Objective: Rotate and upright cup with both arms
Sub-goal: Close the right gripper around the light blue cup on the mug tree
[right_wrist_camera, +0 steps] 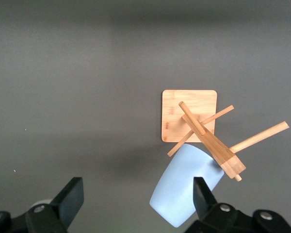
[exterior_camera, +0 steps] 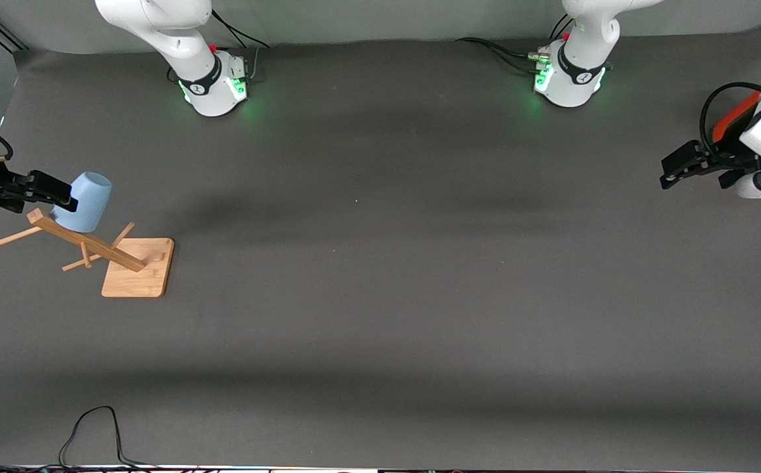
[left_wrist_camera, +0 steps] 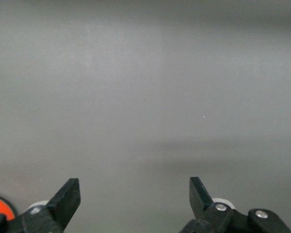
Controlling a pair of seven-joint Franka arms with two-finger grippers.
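The pale-blue cup (exterior_camera: 85,200) leans tilted against a wooden peg rack (exterior_camera: 91,243) at the right arm's end of the table, seemingly hung on one peg. My right gripper (exterior_camera: 58,194) is open well above the cup. In the right wrist view the cup (right_wrist_camera: 184,187) shows below one finger (right_wrist_camera: 203,196) of the right gripper (right_wrist_camera: 136,194), and the gap is bare. My left gripper (exterior_camera: 673,172) waits open over bare table at the left arm's end. The left gripper (left_wrist_camera: 135,191) has nothing between its fingers.
The rack stands on a square wooden base (exterior_camera: 140,269) with several pegs sticking out. An orange-red part of the left arm sits by its hand. Black cables (exterior_camera: 91,433) lie along the table edge nearest the front camera.
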